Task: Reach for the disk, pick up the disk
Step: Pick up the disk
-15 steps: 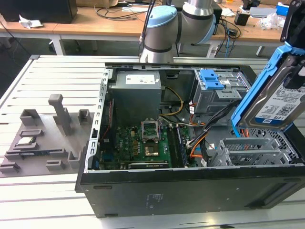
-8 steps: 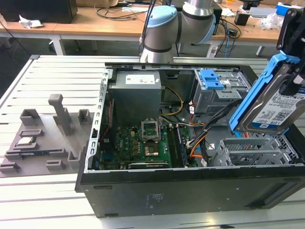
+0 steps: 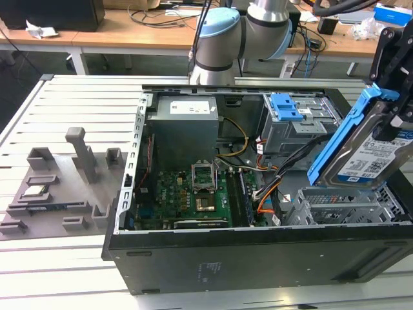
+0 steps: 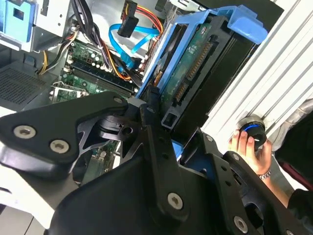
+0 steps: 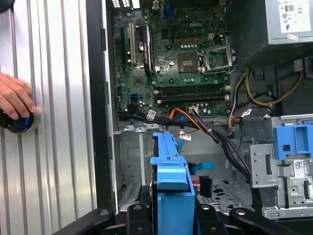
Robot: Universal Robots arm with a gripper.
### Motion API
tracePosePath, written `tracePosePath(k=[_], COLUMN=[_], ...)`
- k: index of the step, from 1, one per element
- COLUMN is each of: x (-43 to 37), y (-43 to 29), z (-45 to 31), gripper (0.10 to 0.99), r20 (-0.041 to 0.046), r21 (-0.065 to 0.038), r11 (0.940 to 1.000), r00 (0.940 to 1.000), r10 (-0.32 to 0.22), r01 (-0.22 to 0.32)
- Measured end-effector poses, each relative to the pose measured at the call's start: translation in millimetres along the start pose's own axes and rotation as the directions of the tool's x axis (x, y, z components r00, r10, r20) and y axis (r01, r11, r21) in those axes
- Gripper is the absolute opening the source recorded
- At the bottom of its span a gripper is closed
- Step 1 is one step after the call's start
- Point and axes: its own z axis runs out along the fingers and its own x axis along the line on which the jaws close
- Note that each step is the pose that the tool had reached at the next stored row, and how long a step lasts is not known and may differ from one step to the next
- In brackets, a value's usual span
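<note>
A slatted grey table fills the foreground; behind it stand wooden desks, apparently strewn with cables.

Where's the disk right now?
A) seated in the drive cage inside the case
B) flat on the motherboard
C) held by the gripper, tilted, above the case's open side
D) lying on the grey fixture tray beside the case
C: in the exterior view the disk in its blue bracket hangs tilted from the gripper, lifted above the metal drive cage in the case.
</note>
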Motion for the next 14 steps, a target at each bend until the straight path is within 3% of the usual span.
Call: tracePosePath(k=[4,14], x=[9.1,9.2], y=[-0.9,-0.9], z=[4.9,5.0], gripper=[0.365,0.365], r20=[0.0002,-0.0001], r21=[0.000,0.000], r11=[1.0000,1.0000], r00=[1.0000,1.0000], r10=[-0.001,-0.001], r01=[0.001,0.001])
